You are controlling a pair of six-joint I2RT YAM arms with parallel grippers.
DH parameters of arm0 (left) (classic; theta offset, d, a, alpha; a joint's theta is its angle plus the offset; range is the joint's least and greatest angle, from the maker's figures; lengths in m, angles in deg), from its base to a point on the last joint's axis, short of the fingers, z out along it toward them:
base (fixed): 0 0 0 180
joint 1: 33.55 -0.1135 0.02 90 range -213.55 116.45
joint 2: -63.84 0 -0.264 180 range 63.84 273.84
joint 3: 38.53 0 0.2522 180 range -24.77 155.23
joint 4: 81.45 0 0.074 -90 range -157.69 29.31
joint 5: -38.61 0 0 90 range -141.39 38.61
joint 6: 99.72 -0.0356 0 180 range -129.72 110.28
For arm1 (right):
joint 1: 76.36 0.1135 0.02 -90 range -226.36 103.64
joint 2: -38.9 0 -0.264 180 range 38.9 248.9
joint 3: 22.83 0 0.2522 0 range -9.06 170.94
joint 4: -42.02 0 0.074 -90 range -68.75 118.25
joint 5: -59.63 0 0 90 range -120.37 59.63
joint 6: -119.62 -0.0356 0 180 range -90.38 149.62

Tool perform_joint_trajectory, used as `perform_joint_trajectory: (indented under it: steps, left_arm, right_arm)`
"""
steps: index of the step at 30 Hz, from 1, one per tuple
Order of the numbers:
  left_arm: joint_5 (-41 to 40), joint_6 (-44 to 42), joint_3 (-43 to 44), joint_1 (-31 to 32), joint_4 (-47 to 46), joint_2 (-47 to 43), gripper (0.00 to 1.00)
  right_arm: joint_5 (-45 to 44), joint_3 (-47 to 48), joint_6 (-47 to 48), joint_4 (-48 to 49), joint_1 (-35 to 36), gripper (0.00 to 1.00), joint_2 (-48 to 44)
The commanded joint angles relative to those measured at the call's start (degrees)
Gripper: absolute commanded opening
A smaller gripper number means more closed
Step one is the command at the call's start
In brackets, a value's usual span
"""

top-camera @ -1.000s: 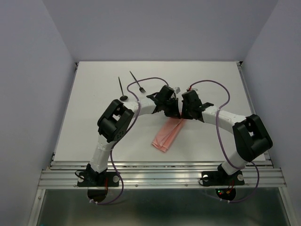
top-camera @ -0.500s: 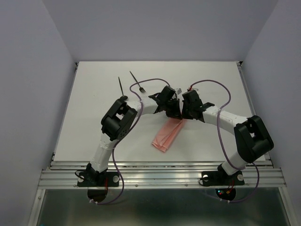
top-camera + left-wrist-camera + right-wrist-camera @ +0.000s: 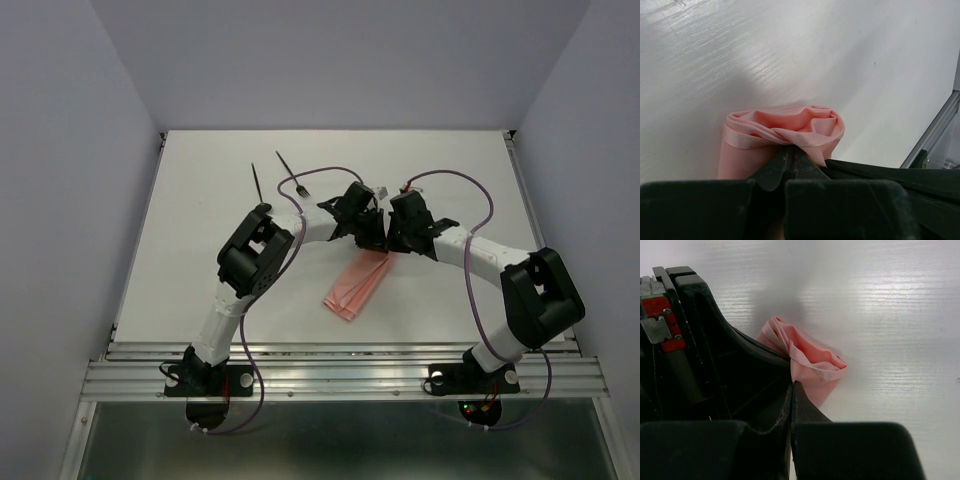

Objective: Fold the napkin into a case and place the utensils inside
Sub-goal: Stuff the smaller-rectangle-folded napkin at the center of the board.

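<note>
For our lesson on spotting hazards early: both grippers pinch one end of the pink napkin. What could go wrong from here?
1. The left gripper and right gripper are shut on the same bunched end of the napkin, close together; uneven pulling may undo the fold.
2. The left arm's elbow sits right by the spoon, with the fork nearby; a swing could knock them away.

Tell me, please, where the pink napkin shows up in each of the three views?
Top external: the napkin lies just below centre, a folded strip slanting toward the near edge.
Left wrist: low centre, its bunched end pinched in the left gripper.
Right wrist: centre, an edge pinched in the right gripper.
Shared landmark: the white table under it.
</note>
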Motion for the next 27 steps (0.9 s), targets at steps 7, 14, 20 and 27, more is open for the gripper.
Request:
perform_joint_trajectory:
  steps: [7, 14, 20, 27]
  left_arm:
    - [-1.9, 1.2, -0.9, 0.4, -3.2, -4.3, 0.0]
    - [-0.9, 0.9, -3.6, 0.4, -3.3, -6.7, 0.0]
    - [-2.2, -0.2, -6.8, 0.2, -2.1, -9.8, 0.0]
    - [-3.5, -2.0, -7.0, 0.0, -0.3, -8.3, 0.0]
  right_arm:
    - [-0.7, -2.7, -3.0, 4.3, -0.1, 0.01, 3.1]
    - [-1.1, -2.4, -3.4, 4.9, -0.1, 0.01, 4.4]
    - [-1.4, -1.9, -3.1, 4.8, -0.1, 0.01, 3.4]
    - [-1.2, -1.8, -3.0, 4.5, -0.1, 0.01, 1.0]
